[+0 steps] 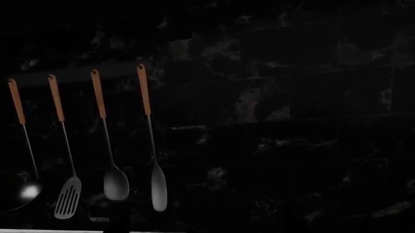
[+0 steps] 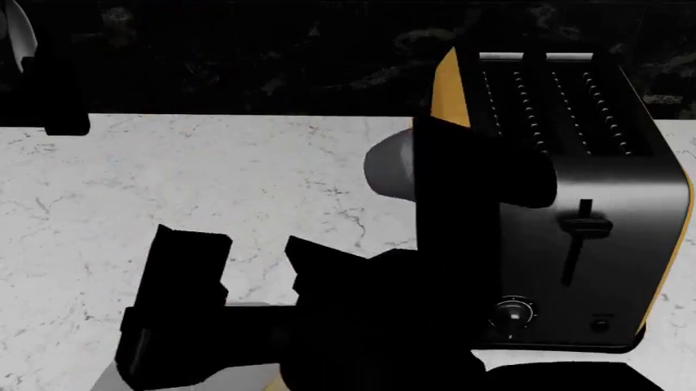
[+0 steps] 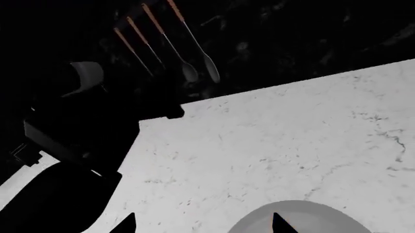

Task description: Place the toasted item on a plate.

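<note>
White marbled countertop (image 2: 218, 187), black-and-yellow toaster (image 2: 588, 220) standing on it, grey plate (image 3: 298, 221) lying flat

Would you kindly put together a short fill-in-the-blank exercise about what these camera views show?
1. The toaster on the marble counter has ____ slots on top.
2. In the left wrist view, ____ utensils with wooden handles hang on the dark wall.
3. The toaster's side panel is coloured ____.
4. In the right wrist view, the plate rests on the ____.

Missing words: two; four; yellow; counter
</note>
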You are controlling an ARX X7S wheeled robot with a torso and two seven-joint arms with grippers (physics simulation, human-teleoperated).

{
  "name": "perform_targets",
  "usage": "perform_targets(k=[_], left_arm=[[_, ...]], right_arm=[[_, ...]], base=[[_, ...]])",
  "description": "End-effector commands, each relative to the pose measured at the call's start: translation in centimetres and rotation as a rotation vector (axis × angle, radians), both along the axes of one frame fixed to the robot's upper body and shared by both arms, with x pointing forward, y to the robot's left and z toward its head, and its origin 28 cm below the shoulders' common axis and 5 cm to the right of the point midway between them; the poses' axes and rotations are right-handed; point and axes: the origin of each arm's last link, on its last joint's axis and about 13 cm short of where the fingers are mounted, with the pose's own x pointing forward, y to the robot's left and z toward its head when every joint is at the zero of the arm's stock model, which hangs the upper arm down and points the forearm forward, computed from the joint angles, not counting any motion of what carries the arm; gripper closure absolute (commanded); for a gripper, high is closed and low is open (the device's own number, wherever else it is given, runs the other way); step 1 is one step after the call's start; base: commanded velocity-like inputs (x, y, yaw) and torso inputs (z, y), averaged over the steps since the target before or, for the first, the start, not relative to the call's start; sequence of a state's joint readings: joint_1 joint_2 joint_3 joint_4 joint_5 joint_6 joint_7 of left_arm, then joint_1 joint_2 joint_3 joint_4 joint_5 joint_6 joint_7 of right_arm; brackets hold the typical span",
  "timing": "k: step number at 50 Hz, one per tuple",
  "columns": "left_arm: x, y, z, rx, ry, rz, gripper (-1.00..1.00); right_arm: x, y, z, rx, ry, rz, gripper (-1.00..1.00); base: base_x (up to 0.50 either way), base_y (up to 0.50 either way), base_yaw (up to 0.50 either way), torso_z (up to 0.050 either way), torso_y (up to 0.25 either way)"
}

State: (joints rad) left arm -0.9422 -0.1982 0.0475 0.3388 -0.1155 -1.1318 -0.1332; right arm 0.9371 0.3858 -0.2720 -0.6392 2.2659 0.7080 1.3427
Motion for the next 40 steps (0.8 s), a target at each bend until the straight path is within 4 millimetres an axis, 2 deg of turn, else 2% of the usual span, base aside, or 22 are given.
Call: perform_targets(k=[1, 7, 12, 24, 31, 40], left_arm=[[0.1, 0.0, 0.0, -0.011, -0.005, -0.001, -1.00], [0.1, 0.0, 0.0, -0.010, -0.005, -0.001, -1.00], [0.0, 0.0, 0.1, -0.010, -0.008, -0.004, -1.00], [-0.1, -0.1, 0.3, -0.003, -0.011, -0.003, -1.00], [-0.2, 0.0, 0.6, 0.001, -0.018, 0.004, -1.00], [-0.1, 1.1, 0.9, -0.001, -0.029, 0.060, -1.00]], right_arm=[[-0.4, 0.5, 2.6, -0.085, -0.095, -0.005, -1.00], [-1.0, 0.5, 3.3, -0.093, -0.130, -0.011, -1.00], [-2.2, 0.5, 3.9, -0.085, -0.165, -0.027, -1.00], [-5.2, -1.1, 6.9, -0.039, -0.309, -0.154, -1.00], [-6.1, -1.7, 7.4, -0.037, -0.337, -0.206, -1.00], [-7.5, -3.2, 8.3, -0.045, -0.372, -0.318, -1.00]], base=[[0.00, 0.00, 0.00, 0.000, 0.000], [0.00, 0.00, 0.00, 0.000, 0.000], [0.00, 0.00, 0.00, 0.000, 0.000], [0.00, 0.00, 0.00, 0.000, 0.000], [0.00, 0.00, 0.00, 0.000, 0.000], [0.00, 0.00, 0.00, 0.000, 0.000]])
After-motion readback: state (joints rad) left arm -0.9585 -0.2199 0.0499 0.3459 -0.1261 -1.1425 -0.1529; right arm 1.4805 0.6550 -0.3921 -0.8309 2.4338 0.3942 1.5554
